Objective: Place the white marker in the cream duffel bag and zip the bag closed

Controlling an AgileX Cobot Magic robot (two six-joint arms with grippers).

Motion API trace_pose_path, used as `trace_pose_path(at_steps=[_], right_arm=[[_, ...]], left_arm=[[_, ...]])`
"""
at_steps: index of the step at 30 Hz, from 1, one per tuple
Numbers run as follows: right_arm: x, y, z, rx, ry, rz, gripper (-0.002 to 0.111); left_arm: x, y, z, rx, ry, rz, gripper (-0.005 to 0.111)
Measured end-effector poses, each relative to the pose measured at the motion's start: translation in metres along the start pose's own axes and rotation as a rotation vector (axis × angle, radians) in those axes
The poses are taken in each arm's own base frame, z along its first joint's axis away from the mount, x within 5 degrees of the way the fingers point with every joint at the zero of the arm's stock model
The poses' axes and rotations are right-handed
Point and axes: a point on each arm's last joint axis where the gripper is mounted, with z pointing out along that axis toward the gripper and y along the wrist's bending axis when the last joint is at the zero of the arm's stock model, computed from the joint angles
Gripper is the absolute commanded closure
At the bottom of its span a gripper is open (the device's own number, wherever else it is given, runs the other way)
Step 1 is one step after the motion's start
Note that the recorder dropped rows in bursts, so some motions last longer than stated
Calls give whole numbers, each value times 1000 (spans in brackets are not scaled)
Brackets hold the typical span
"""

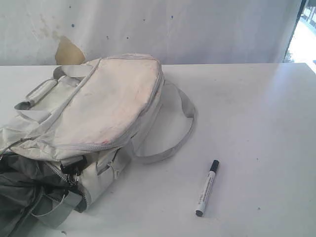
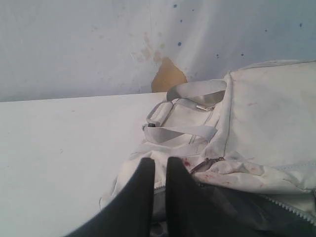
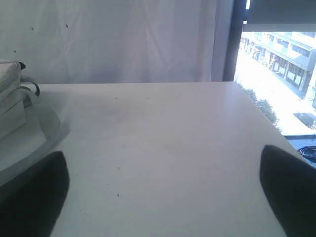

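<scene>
Lying on the white table (image 1: 256,113), the marker (image 1: 207,188) was to the right of the bag (image 1: 108,98), well apart from it, with its black cap at the far end. The bag lay at the left, its zip open at the near end, so the dark lining (image 1: 19,190) showed. The left pincer (image 2: 160,162) hung by this opening, its jaws almost together with nothing between them. The right pincer (image 3: 163,153) was spread wide above the table, holding nothing
</scene>
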Motion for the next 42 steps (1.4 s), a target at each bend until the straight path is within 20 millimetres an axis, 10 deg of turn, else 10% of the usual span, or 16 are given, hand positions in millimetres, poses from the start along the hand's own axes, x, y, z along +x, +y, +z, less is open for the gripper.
trace_pose_path(at_steps=[23,35,42], right_arm=[[-9,0,0,0,-99,14,11],[-58,-2,-15,-36,-395,210,11],[-77,-2,-25,-71,-613,249,11]], left_arm=[[-4,0,0,-1,-43,-42,97],[-106,9,-47,-13,-259,-79,97],[-127,11,-62,-15,-331,-80,97]])
